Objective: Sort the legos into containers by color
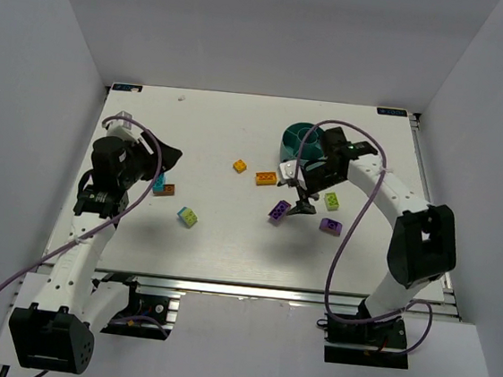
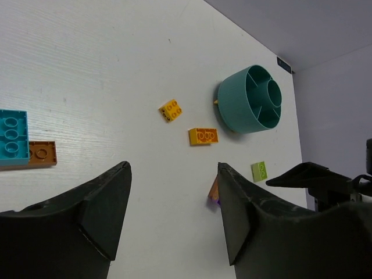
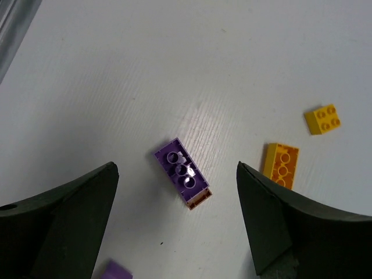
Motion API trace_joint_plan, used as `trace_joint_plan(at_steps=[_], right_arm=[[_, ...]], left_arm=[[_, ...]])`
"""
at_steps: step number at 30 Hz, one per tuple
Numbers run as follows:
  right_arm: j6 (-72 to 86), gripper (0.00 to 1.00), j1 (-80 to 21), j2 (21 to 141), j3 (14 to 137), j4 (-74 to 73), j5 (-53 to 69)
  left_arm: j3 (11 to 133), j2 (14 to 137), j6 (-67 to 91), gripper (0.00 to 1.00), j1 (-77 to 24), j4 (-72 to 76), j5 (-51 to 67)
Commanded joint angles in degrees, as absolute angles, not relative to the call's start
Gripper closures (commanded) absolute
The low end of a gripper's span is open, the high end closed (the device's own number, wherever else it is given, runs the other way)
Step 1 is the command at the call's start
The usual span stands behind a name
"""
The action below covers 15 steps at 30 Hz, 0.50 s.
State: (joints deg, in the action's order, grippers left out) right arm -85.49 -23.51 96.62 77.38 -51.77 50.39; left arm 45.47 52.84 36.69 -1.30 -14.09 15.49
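The teal divided bowl [image 1: 303,140] stands at the back right; it also shows in the left wrist view [image 2: 251,99]. My right gripper [image 1: 301,200] is open and hovers over an upturned purple lego [image 3: 181,171] with an orange piece stuck to its end [image 1: 279,211]; the brick lies between the jaws [image 3: 175,168], untouched. My left gripper [image 1: 166,156] is open and empty [image 2: 174,168], above a cyan lego [image 2: 13,136] joined to an orange one [image 2: 42,152]. Loose on the table are a yellow lego [image 1: 239,166], an orange lego [image 1: 266,178], a lime lego [image 1: 331,200], a second purple lego [image 1: 329,226] and a cyan-and-lime lego [image 1: 187,217].
The orange lego [image 3: 281,165] and the yellow lego [image 3: 322,118] lie just right of the right jaws in the right wrist view. The second purple lego [image 3: 113,272] is at the lower left of that view. White walls enclose the table [image 1: 227,249] on three sides.
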Motion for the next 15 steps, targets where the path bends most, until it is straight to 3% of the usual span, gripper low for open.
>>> trace_joint_plan(at_steps=[1,7,15], right_arm=[[-101.0,0.14,-25.1,101.0,80.7,-58.7,46.1],[-109.4,0.25,-25.8,109.3,88.0,-68.5,40.5],[-109.4,0.25,-26.5,111.3,86.0,-62.8,37.9]], left_arm=[[46.8,51.2,36.3,0.29,-1.3,-15.2,16.3],[41.4,46.3,40.1,0.29,-1.3,-13.4,14.2],[40.3,44.4,41.8,0.29,-1.3,-14.6,13.4]])
